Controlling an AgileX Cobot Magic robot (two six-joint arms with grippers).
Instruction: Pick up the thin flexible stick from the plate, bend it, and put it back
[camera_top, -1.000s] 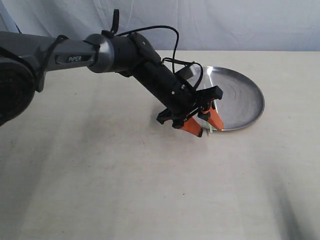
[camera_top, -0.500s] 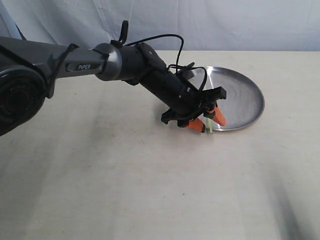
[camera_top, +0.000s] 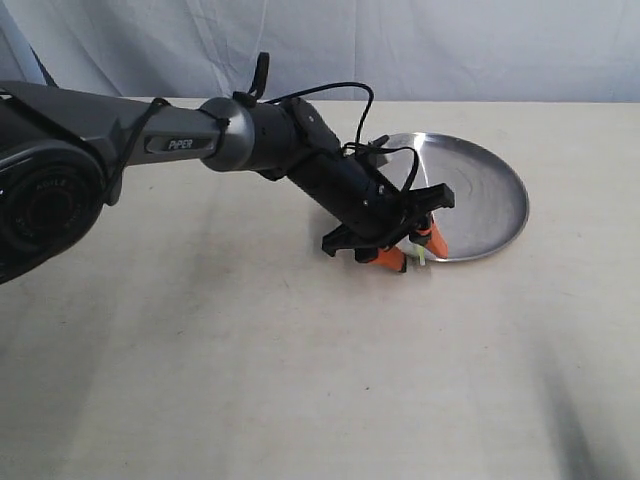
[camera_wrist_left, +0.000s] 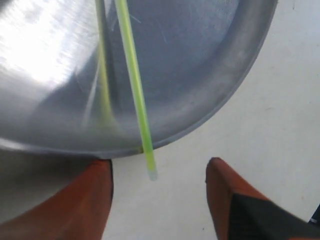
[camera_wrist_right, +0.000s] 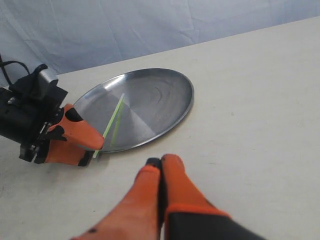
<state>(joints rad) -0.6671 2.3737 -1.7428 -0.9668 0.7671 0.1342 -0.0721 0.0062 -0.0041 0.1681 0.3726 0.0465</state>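
The plate (camera_top: 485, 195) sits far back on the table (camera_top: 300, 380), w/ wide table in front of it and to its right. The stick (camera_wrist_left: 134, 85) lies on the plate, and one pale end pokes out past the rim on the side where the L gripper (camera_top: 418, 252) is. That gripper is low at this rim, tilted down, its two orange fingers apart. The L wrist view shows it best: the stick's tip sits btwn the fingers (camera_wrist_left: 85, 200) w/ a gap on each side, so nothing is pinched. It also shows a dim copy of the stick in the shiny plate (camera_wrist_left: 200, 75). In the exterior view the stick (camera_top: 421, 255) is only a tiny green bit by the fingers. The R wrist view shows the whole stick (camera_wrist_right: 112, 122) slanting across the plate (camera_wrist_right: 160, 100) near the L gripper (camera_wrist_right: 96, 152). Only this view shows the R gripper (camera_wrist_right: 161, 161): fingers pressed together, holding nothing, held well up and away from the plate.
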